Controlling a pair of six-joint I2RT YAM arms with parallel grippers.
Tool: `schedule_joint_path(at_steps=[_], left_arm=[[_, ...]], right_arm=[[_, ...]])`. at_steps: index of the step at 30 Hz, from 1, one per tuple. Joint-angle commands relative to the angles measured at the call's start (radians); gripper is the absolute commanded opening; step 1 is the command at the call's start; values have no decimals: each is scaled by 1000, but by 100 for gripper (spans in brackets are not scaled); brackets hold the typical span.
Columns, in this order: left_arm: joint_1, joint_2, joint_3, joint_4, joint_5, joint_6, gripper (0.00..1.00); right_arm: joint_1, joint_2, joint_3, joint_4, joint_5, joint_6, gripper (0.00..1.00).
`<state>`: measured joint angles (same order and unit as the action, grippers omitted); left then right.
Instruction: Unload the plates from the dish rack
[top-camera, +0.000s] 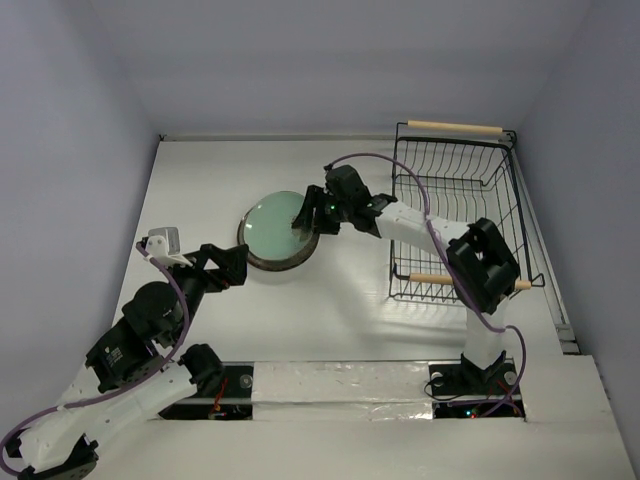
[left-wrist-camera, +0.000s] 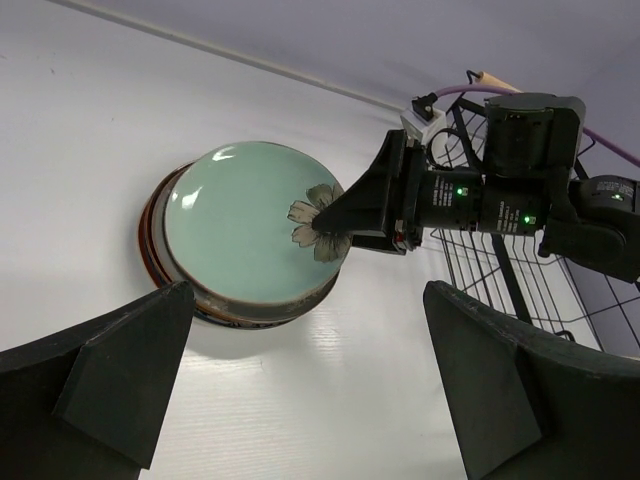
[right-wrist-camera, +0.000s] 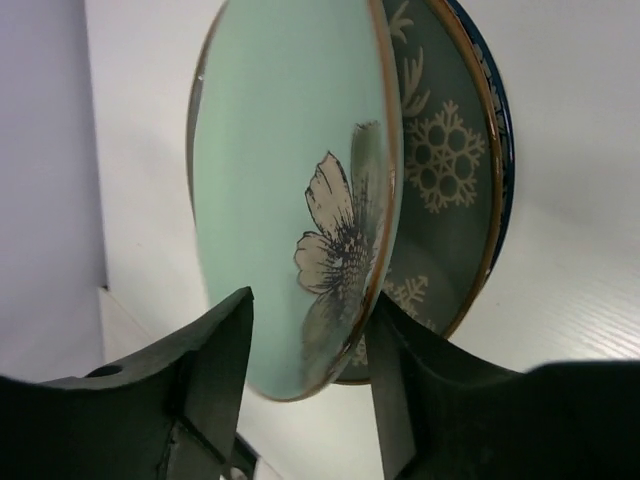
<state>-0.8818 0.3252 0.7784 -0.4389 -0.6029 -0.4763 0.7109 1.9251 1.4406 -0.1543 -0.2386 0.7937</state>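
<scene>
Right gripper (right-wrist-camera: 312, 310) fills the foreground of its own wrist view. Its two dark fingers (right-wrist-camera: 215, 365) straddle the near rim of the mint green plate (right-wrist-camera: 280, 180), one on the upper face and one under the rim.
- Jaws partly open, much wider than the rim's thickness, around the plate's edge at its flower motif (right-wrist-camera: 335, 240).
- The plate is tilted: the straddled edge is raised, with a wedge of gap to the plate beneath.
- The plate beneath (right-wrist-camera: 445, 170) is grey-green with pale snowflake and branch marks and a brown rim. A dark blue rim (right-wrist-camera: 503, 140) shows under that.

Left wrist view:
- The mint green plate (left-wrist-camera: 245, 225) lies on top of the stack (left-wrist-camera: 160, 255), with a reddish rim at the bottom.
- The right gripper (left-wrist-camera: 325, 235) meets the plate at the edge facing the dish rack (left-wrist-camera: 500, 280).
- Left gripper (left-wrist-camera: 308, 300) has its fingers (left-wrist-camera: 125, 370) spread wide. It holds nothing, touches nothing and is just short of the stack.

Top view:
- The stack (top-camera: 272, 262) sits on the white table (top-camera: 340, 300), left of the dish rack (top-camera: 402, 180) and well apart from it.
- The right gripper (top-camera: 305, 215) reaches across from the rack side.
- The left gripper (top-camera: 238, 268) is just beside the stack's near-left edge.
</scene>
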Motion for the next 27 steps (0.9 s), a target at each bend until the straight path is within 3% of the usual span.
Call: schedule_joint_path(at_steps=[1, 4, 10, 18, 21, 23, 24, 27], left_arm=[[1, 9, -7, 28, -3, 1, 99], [1, 5, -7, 26, -6, -1, 99], [1, 5, -7, 26, -8, -1, 99], [1, 3, -5, 20, -17, -7, 99], [1, 0, -2, 20, -15, -8, 99], [1, 5, 1, 17, -12, -10, 99], [1, 8, 2, 17, -14, -10, 99], [1, 26, 15, 19, -27, 4, 99]], right_arm=[[24, -31, 12, 38, 2, -34, 63], [35, -43, 18, -28, 42, -82, 80], [64, -86, 41, -162, 154, -163, 98], [91, -211, -6, -249, 349, -244, 100], [102, -352, -68, -226, 429, -264, 88], [114, -495, -126, -203, 530, -280, 29], [124, -552, -152, -188, 563, -284, 4], [124, -791, -261, -128, 663, -306, 0]])
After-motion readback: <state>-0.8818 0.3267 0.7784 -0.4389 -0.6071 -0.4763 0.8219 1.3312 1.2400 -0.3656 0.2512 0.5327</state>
